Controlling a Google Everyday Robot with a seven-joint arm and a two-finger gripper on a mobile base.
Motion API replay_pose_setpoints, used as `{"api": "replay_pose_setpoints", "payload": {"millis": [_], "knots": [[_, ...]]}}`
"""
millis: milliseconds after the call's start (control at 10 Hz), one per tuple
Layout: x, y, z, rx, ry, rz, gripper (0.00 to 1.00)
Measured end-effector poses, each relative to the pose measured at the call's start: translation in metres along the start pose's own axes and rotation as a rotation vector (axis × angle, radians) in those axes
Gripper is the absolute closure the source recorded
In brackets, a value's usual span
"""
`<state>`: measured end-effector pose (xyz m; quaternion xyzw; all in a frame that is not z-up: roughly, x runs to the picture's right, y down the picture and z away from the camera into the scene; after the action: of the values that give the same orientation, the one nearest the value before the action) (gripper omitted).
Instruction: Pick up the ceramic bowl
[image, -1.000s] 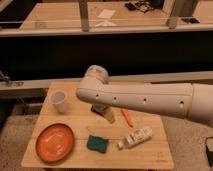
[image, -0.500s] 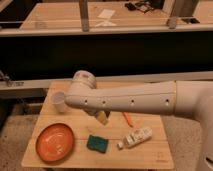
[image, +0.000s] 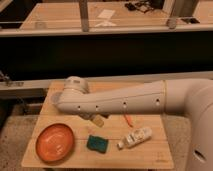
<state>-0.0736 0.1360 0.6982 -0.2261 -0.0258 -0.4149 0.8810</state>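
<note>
The ceramic bowl (image: 55, 142) is a wide, shallow orange dish lying on the front left of the small wooden table (image: 150, 155). My white arm reaches across the table from the right, with its rounded wrist end (image: 74, 91) above the back left. My gripper (image: 96, 120) hangs under the arm near the table's middle and is mostly hidden by it. It is up and to the right of the bowl, apart from it, and holds nothing that I can see.
A green sponge (image: 97, 143) lies right of the bowl. A white tube (image: 135, 137) lies further right, and a small orange stick (image: 128, 120) behind it. A dark rail and a wooden counter (image: 60, 15) run behind the table.
The arm has swung left across the table. Its wrist end now covers the small white cup that showed at the back left. The bowl has not moved.
</note>
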Motion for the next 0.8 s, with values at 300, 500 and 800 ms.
{"api": "replay_pose_setpoints", "payload": {"millis": [300, 500, 800], "knots": [[-0.014, -0.005, 0.006, 0.009, -0.003, -0.069, 0.20], [-0.023, -0.013, 0.006, 0.015, -0.005, -0.132, 0.20], [-0.031, -0.015, 0.010, 0.022, -0.007, -0.174, 0.20]]}}
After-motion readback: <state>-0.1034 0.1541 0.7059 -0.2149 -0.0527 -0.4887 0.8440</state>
